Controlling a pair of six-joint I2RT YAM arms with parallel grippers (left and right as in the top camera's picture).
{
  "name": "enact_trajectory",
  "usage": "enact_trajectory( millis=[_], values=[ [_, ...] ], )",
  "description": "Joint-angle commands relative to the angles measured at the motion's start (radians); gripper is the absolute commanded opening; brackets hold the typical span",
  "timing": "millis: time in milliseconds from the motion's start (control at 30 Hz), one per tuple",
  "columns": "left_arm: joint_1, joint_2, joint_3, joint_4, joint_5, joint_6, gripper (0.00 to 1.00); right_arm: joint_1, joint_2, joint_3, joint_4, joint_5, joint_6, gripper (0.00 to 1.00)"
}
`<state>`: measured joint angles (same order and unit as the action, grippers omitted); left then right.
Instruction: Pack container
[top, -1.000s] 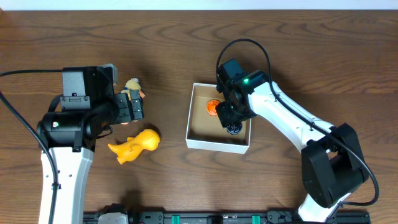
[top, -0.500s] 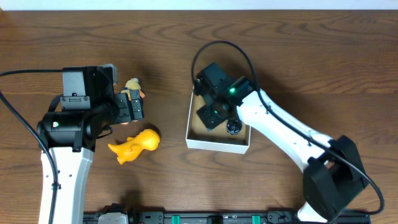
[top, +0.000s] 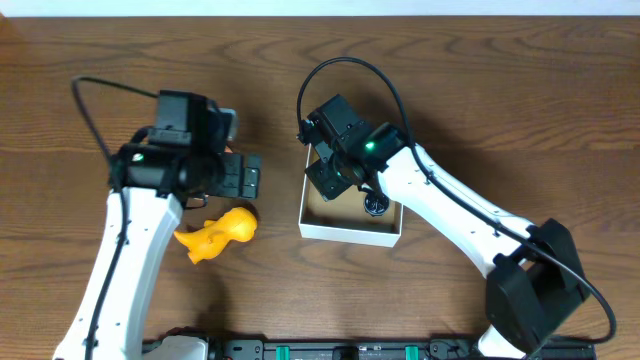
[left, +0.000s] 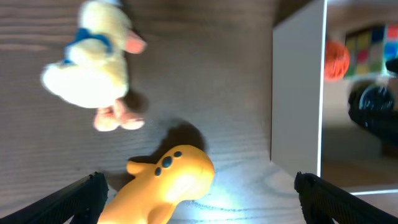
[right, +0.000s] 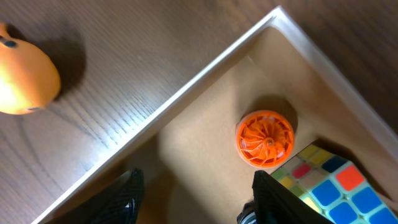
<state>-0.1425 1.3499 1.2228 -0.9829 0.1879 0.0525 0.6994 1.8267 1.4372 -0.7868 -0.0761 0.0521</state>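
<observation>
Container, square white-walled box with brown cardboard floor (top: 350, 232): unmoved.
Right gripper (top: 328, 176): shifted from box centre to its left wall; fingers spread, empty.
Left gripper (top: 248, 177): moved right toward box; fingers spread.

The square shallow box with thin white walls and a brown cardboard floor (top: 349, 231) lay flat and open-topped near the middle of the brown wooden counter (top: 520, 90). An orange ridged disc (right: 264, 138) and a multicoloured cube (right: 329, 183) rested on its floor.

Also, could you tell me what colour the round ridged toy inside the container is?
Orange; the round toy shows best in the right wrist view.
</observation>
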Motion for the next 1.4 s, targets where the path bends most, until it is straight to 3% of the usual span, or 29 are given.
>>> enact_trajectory(
  millis=[0, 200, 367, 967, 1200, 1367],
  values=[
    [-0.056, 0.019, 0.017, 0.004, 0.004, 0.053, 1.0, -0.015, 0.039, 0.007, 0.003, 0.048, 0.047, 0.58],
    [-0.132, 0.019, 0.017, 0.012, 0.004, 0.051, 1.0, -0.036, 0.044, 0.007, -0.002, 0.06, 0.064, 0.59],
    [-0.143, 0.019, 0.017, 0.011, 0.004, 0.051, 1.0, -0.063, 0.066, 0.006, -0.009, 0.017, 0.074, 0.49],
    [-0.143, 0.019, 0.017, 0.012, 0.003, 0.048, 1.0, -0.071, 0.195, 0.006, 0.01, -0.003, 0.093, 0.49],
    [-0.143, 0.019, 0.017, 0.013, 0.003, 0.048, 0.99, -0.073, 0.195, 0.006, 0.029, 0.063, 0.139, 0.5],
    [-0.143, 0.019, 0.017, 0.012, 0.003, 0.048, 0.99, -0.073, 0.195, 0.006, 0.027, 0.165, 0.267, 0.52]
  ],
)
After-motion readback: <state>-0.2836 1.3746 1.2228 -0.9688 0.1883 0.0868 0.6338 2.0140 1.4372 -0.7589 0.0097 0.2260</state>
